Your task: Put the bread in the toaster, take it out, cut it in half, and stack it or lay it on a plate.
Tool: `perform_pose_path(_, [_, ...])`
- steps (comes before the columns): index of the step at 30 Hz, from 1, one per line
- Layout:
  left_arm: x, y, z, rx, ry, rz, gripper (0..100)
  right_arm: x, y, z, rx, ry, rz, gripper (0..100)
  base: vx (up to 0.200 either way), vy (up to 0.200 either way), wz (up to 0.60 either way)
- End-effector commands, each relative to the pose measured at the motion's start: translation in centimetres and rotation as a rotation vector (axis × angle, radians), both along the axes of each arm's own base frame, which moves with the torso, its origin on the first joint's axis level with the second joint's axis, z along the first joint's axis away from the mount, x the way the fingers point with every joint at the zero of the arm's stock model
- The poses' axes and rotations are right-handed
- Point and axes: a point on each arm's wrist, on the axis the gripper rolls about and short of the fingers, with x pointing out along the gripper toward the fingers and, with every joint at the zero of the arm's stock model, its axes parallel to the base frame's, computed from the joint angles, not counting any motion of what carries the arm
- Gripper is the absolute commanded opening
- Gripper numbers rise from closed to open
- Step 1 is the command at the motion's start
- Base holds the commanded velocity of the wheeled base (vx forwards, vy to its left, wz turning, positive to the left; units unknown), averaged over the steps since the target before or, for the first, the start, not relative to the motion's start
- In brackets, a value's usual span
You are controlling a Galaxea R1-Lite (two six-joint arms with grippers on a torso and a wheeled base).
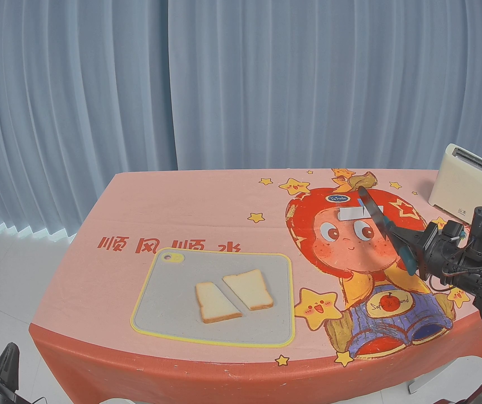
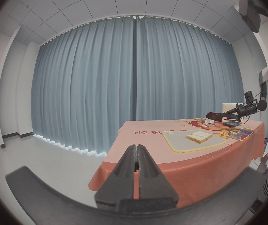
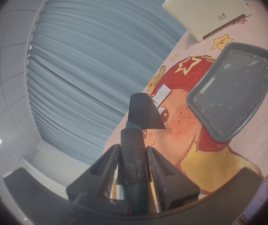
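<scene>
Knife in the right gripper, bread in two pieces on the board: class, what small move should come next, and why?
Probably lay the knife on the table beside the plate. The bread already lies in two halves on the cutting board, so cutting looks done, and the right gripper, shut on the knife, cannot carry them.

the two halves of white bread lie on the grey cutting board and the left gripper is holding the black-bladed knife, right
No: it is the right gripper that holds the black-bladed knife, as the right wrist view shows. The two halves of white bread do lie on the grey cutting board.
</scene>
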Motion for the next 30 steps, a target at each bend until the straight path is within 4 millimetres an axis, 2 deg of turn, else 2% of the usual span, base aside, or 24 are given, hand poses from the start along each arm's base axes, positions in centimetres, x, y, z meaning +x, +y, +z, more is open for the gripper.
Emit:
perform_pose_path(1, [0.04, 0.00, -0.51, 0.000, 0.006, -0.001, 0, 0.15, 0.02, -0.37, -0.002, 0.015, 0.000, 0, 0.000, 0.000, 0.00])
perform_pose_path(30, [0.03, 0.00, -0.52, 0.000, 0.004, 0.001, 0, 0.60, 0.13, -1.02, 0.039, 0.060, -0.010, 0, 0.000, 0.000, 0.00])
